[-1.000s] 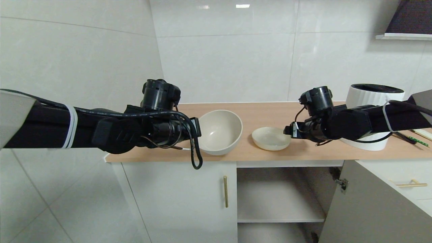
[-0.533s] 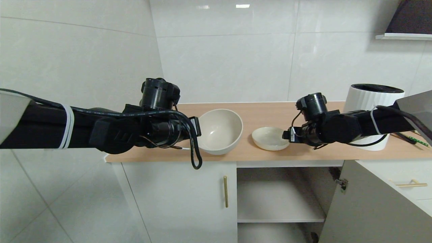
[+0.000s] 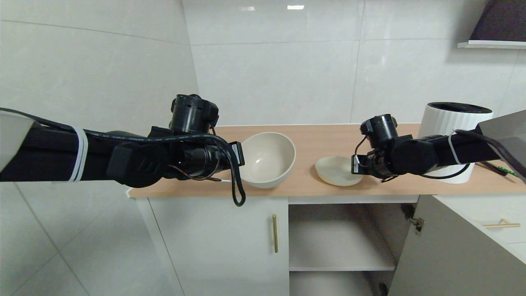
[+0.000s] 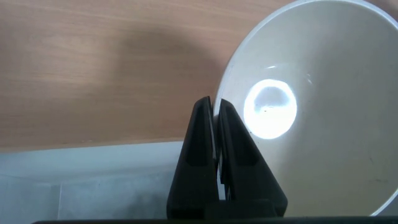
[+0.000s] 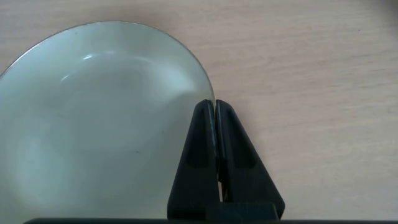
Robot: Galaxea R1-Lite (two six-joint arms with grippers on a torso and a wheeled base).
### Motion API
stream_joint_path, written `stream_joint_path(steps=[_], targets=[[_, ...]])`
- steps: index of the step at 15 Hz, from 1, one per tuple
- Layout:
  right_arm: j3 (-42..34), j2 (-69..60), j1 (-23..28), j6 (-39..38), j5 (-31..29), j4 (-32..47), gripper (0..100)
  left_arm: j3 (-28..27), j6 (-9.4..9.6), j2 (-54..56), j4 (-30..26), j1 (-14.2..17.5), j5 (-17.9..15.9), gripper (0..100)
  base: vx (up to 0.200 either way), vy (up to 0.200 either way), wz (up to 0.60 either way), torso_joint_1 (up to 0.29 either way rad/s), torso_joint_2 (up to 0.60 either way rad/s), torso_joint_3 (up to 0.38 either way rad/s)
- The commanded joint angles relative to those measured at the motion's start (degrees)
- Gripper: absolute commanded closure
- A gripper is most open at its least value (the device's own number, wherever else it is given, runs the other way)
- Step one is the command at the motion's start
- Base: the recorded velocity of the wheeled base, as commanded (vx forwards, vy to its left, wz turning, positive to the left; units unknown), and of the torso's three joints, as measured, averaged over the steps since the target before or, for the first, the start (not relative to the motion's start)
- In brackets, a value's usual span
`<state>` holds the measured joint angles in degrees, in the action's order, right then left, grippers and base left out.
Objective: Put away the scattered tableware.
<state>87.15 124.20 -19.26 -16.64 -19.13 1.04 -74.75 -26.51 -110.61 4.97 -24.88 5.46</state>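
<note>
A large cream bowl [image 3: 268, 158] is tilted on the wooden counter [image 3: 312, 139], and my left gripper [image 4: 216, 109] is shut on its rim [image 4: 231, 81]. To its right a small pale saucer [image 3: 336, 169] is tilted on the counter, with my right gripper [image 5: 215, 112] shut on its rim [image 5: 202, 74]. In the head view the left gripper [image 3: 240, 154] is at the bowl's left edge and the right gripper [image 3: 354, 164] is at the saucer's right edge.
A white ribbed container [image 3: 454, 123] with a dark top stands at the counter's right. Chopsticks [image 3: 507, 169] lie at the far right. Below the counter, a cabinet door [image 3: 456, 246] hangs open, showing a white shelf [image 3: 337, 246]. A closed door with a brass handle [image 3: 274, 233] is to the left.
My right gripper dropped to the saucer's rim and has tilted and drawn the saucer a little to the right. The left arm and bowl have stayed in place.
</note>
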Motion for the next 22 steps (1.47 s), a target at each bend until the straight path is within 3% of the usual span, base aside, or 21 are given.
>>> stream_joint_path(steps=[1,4,6,7,10,14,22], targets=[[0.0,-1.0,0.3,-0.1,0.1,0.1,100,0.1,-0.03,0.7,0.0,0.0,-0.1,100,0.000,0.000,0.00,0.000,0.00,0.000],[-0.9,-3.7,0.2,-0.3,0.7,0.5,100,1.9,0.15,2.4,0.0,-0.1,-0.5,100,0.000,0.000,0.00,0.000,0.00,0.000],[-6.6,-9.1,0.2,-0.7,5.4,0.5,100,5.8,1.99,5.6,0.0,-0.1,-1.9,100,0.000,0.000,0.00,0.000,0.00,0.000],[-10.4,-12.0,0.3,-1.0,8.7,0.3,100,7.9,2.87,7.5,-0.1,-0.1,-3.7,100,0.000,0.000,0.00,0.000,0.00,0.000],[-17.3,-18.7,-0.2,-0.9,14.6,0.5,100,13.8,2.87,13.3,0.1,-0.1,-8.2,100,0.000,0.000,0.00,0.000,0.00,0.000],[-26.3,-24.9,-0.3,-0.7,15.5,0.2,100,22.2,2.96,16.1,10.1,-0.6,-10.0,100,0.000,0.000,0.00,0.000,0.00,0.000],[-28.6,-25.3,0.8,-0.6,16.9,0.1,100,24.0,2.87,14.5,10.1,-1.8,-12.9,100,0.000,0.000,0.00,0.000,0.00,0.000]])
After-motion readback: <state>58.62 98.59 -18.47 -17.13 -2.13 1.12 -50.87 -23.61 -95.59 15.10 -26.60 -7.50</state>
